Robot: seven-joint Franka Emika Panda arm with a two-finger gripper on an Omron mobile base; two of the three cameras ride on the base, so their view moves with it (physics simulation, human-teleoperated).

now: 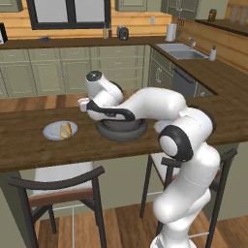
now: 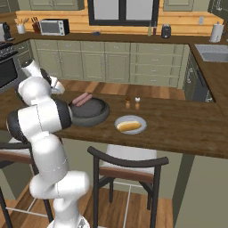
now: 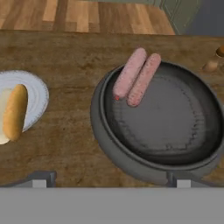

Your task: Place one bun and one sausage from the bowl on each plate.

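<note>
The hand is hovering above the near rim of the bowl on the worktop, its fingers spread apart and gripping nothing. Two sausages are lying side by side, touching, against the bowl's far-left rim. A bun is resting on the plate left of the bowl.

Two sausages in one bowl, two plates, one bun on each, two shakers.
</note>
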